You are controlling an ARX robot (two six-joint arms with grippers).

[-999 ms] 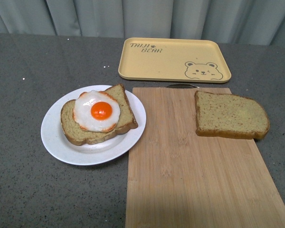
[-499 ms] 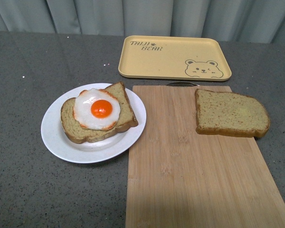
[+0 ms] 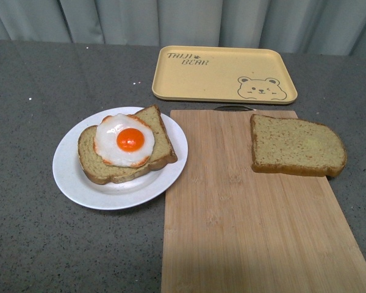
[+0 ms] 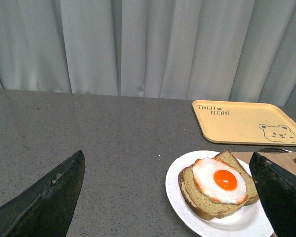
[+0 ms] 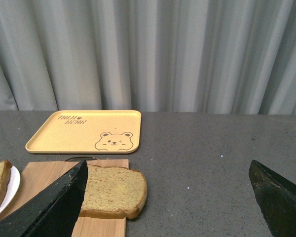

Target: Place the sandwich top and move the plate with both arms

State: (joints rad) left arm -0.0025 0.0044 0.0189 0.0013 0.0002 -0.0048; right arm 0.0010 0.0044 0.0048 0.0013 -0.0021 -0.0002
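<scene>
The sandwich top [image 3: 296,147], a plain speckled bread slice, lies on the far right of a wooden cutting board [image 3: 244,220]; it also shows in the right wrist view [image 5: 113,191]. The white plate [image 3: 73,183] sits left of the board and holds a bread slice with a fried egg [image 3: 124,141]; the plate also shows in the left wrist view [image 4: 180,202]. No arm shows in the front view. My left gripper [image 4: 167,197] is open and empty, held back from the plate. My right gripper [image 5: 167,195] is open and empty, its near finger [image 5: 54,207] overlapping the slice's edge in view.
A yellow rectangular tray [image 3: 222,73] with a bear drawing lies behind the board, near the grey curtain. The table top is dark grey. The plate's right rim sits close against the board's left edge.
The front view has shifted slightly, so everything sits a few pixels higher than in the oldest picture. Nothing on the table has moved.
</scene>
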